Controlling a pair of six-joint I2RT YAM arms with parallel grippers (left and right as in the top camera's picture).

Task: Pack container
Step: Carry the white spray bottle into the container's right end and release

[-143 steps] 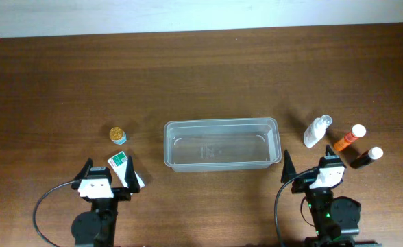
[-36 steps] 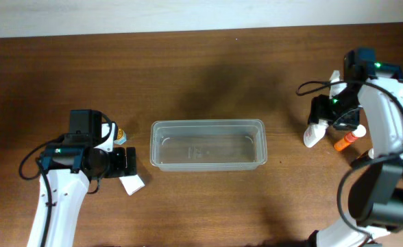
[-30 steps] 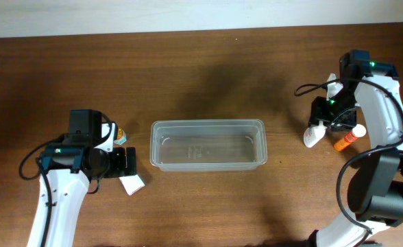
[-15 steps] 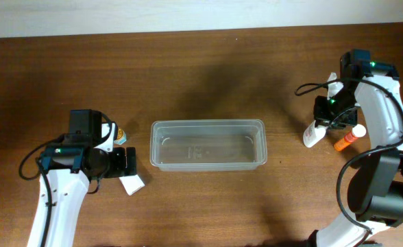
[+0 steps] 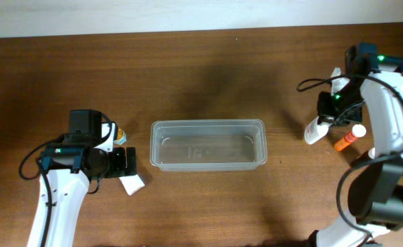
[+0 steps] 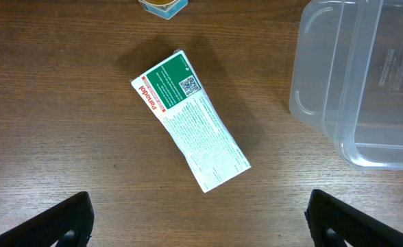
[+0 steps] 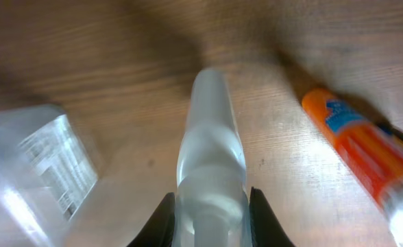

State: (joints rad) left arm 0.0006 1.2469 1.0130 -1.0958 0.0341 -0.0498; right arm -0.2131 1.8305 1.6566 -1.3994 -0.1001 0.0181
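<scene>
Right end effector point(image 7: 210, 223) clamps the clear bottle point(image 7: 210, 137); the container point(image 5: 208, 122) lies to its left, long axis sideways. Left end effector point(image 6: 201, 219) is spread apart.

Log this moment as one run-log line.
phase: pick | left gripper: open, near green-and-white box | right gripper: shut on clear bottle | container: empty

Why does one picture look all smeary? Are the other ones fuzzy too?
Right wrist view: smeary all over, and the clear bottle and orange tube have soft edges. Left wrist view: sharp, so the small print on the green and white box shows clearly. Overhead view: sharp too, with a soft dark shadow on the table behind the container.
</scene>
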